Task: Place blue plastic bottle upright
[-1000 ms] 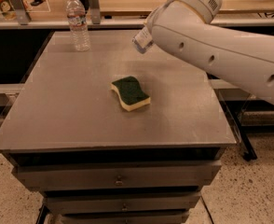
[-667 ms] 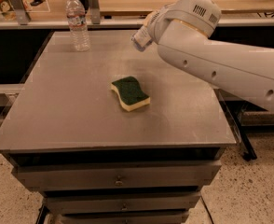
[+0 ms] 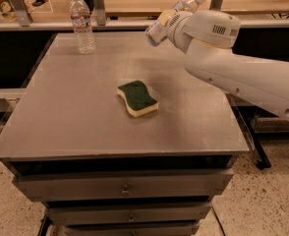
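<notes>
**Arm rolled at wrist, bottle carried tilted over far right of counter**

Since a second ago the white arm [image 3: 243, 75] has turned at the wrist and drawn a little to the right. The capped end of its load now sticks out above the wrist housing, where before only the lower end showed. Sponge and second bottle have not shifted.

- Claw [image 3: 166, 19]: at the arm's end, above the far right part of the counter [image 3: 75, 112], largely hidden behind the round wrist housing. It is clamped on the blue plastic bottle [image 3: 186, 5].
- Blue plastic bottle: off the surface and touching nothing but the claw. It is tilted, white cap up and to the right, base down and to the left, with a bluish band near the lower end. Not upright.
- Sponge [image 3: 137, 98]: green face up, yellow underside, flat near the middle of the counter, well apart from the claw.
- Clear bottle [image 3: 82, 23]: pale reddish-white label, white cap, upright at the far left corner, well apart from the carried bottle.
- Drawers [image 3: 122, 186]: stacked under the counter top, all shut
</notes>
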Tool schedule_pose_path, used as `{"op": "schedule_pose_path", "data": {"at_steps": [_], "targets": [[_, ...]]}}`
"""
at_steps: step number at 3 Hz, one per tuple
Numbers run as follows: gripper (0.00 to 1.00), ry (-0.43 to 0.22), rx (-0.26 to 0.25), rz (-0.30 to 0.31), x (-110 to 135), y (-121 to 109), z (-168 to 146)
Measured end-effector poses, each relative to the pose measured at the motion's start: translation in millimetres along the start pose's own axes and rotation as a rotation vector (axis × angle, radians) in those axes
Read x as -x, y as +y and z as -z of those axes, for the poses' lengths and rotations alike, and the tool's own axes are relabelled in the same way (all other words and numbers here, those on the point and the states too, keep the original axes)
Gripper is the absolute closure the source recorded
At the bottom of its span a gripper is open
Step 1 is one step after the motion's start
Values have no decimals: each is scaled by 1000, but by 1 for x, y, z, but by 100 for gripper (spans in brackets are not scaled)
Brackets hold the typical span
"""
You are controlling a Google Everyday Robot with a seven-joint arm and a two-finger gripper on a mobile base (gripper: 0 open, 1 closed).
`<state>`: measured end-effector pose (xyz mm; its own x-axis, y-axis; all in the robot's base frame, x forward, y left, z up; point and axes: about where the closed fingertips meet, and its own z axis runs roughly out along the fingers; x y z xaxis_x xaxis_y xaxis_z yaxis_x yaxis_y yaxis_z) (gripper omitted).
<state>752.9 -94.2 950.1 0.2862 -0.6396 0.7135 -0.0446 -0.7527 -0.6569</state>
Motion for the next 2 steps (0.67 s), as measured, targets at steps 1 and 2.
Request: {"op": "schedule_pose_path", "data": {"at_steps": [1, 2], "targets": [[100, 41, -33, 111, -11, 7, -13], [100, 58, -63, 334, -10, 9, -19]]}}
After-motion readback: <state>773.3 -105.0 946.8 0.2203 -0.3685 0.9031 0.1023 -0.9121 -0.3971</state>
